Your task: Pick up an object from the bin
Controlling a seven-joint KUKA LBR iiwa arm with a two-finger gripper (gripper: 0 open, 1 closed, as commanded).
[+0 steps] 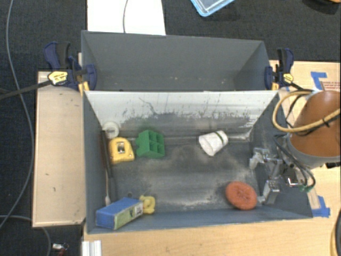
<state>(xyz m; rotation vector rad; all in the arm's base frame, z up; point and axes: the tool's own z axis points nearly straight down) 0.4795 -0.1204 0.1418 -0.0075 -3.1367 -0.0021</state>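
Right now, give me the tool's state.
Tool: cannot be told whether open or closed; it is beside the reddish disc by the right wall of the bin.

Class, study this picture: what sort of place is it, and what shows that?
Most likely a robotics lab's grasping test rig: a grey metal bin holds unrelated things, such as a green block and a reddish disc, while a robot gripper hangs by the disc.

Robotics lab, grey metal bin [176, 63] on light wooden board, loose cables [126, 9], robot arm's orange wrist cover [322, 124].
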